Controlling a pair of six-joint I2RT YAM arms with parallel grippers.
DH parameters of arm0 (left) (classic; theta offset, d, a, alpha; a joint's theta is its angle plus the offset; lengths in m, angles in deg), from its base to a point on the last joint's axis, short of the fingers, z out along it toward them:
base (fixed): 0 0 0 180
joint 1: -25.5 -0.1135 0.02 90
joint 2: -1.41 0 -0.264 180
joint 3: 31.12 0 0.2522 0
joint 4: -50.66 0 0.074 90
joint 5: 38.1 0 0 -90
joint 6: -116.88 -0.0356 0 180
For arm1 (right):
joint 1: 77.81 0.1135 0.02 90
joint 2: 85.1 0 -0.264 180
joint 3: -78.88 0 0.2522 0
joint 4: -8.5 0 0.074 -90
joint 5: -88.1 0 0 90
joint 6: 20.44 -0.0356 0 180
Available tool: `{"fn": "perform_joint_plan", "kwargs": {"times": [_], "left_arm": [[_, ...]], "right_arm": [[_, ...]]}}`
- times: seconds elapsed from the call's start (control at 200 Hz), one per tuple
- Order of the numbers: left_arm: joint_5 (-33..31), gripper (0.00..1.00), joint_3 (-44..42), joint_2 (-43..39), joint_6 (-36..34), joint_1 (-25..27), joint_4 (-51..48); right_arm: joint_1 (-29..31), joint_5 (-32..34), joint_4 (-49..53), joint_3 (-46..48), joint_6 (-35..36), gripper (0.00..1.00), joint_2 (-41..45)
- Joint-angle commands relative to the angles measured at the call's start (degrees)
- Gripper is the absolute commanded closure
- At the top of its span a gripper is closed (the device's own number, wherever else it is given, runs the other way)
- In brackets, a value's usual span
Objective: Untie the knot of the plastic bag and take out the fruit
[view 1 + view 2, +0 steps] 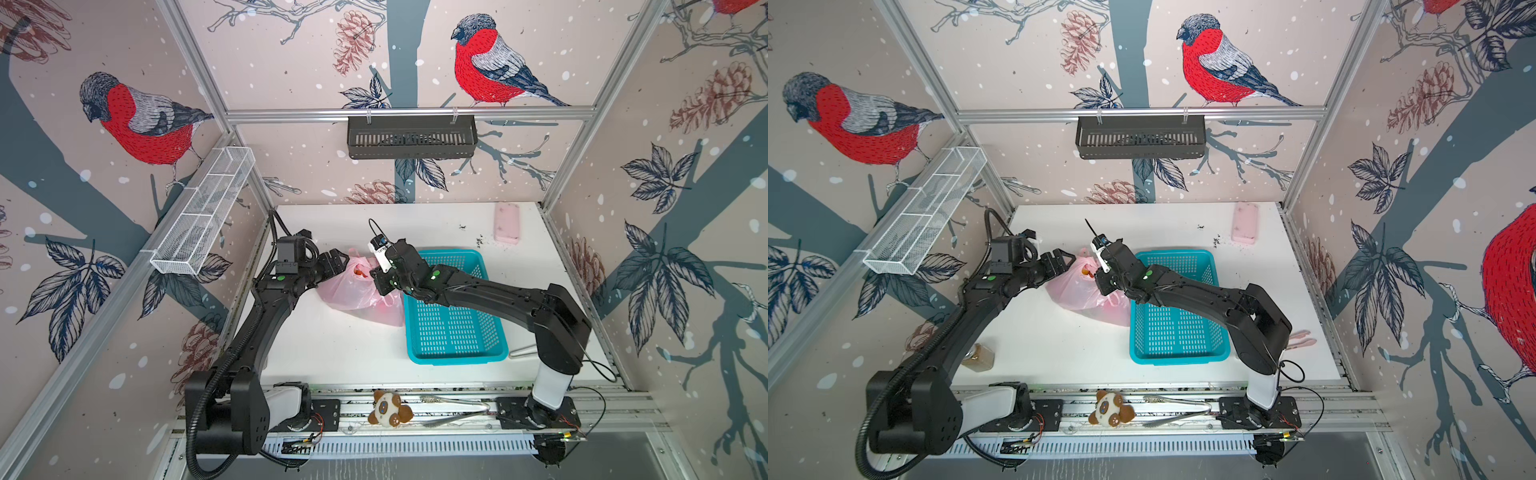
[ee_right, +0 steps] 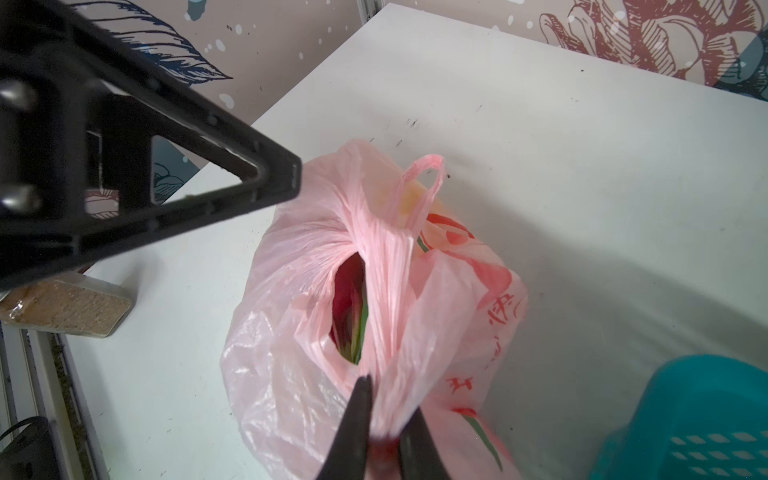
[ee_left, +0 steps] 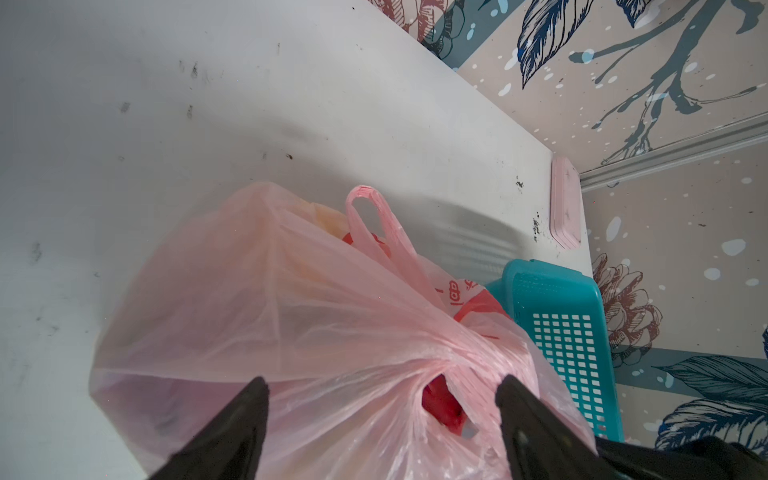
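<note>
**Pink film, thin and limp: grip the handles, not the skin**

The plastic bag (image 1: 355, 291) sits on the white table (image 1: 332, 345), just beside the teal basket (image 1: 457, 332). The film looks slippery and tear-prone, and the fruit (image 2: 349, 307) adds weight. Best hold: the twisted handle strand (image 2: 386, 270). The right gripper (image 2: 386, 399) is pinched on it. The left gripper (image 3: 382, 381) is spread wide and holds nothing.

Red printed characters (image 2: 505, 309) on the plastic bag (image 2: 291, 353) are too crumpled to read.

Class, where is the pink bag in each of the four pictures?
Top view: pink bag mid-table, between both arms.
Top view: pink bag, same spot.
Left wrist: bag close up, ahead of open jaws.
Right wrist: bag close up, pinched in shut jaws.
Shared landmark: blue basket beside it.
</note>
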Motion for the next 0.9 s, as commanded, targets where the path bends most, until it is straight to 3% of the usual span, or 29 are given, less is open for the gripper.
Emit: {"fn": "perform_joint_plan", "kwargs": {"times": [0.0,0.325,0.605,0.891], "left_arm": [[3.88,0.13,-0.41,1.40,2.81,0.43,3.96],[6.30,0.12,-3.06,3.76,11.28,1.49,13.73],[6.24,0.12,-4.35,0.44,11.36,2.09,12.51],[4.15,0.26,-5.24,5.62,9.82,2.16,14.33]], "right_arm": [[1.25,3.12,-0.64,-0.97,3.02,0.87,-0.28],[4.92,8.61,-0.41,-1.01,7.37,0.88,-0.82],[5.94,10.32,-0.19,-1.62,7.56,0.88,-1.86],[7.79,11.50,-0.81,-2.50,9.88,0.89,-2.21]]}}
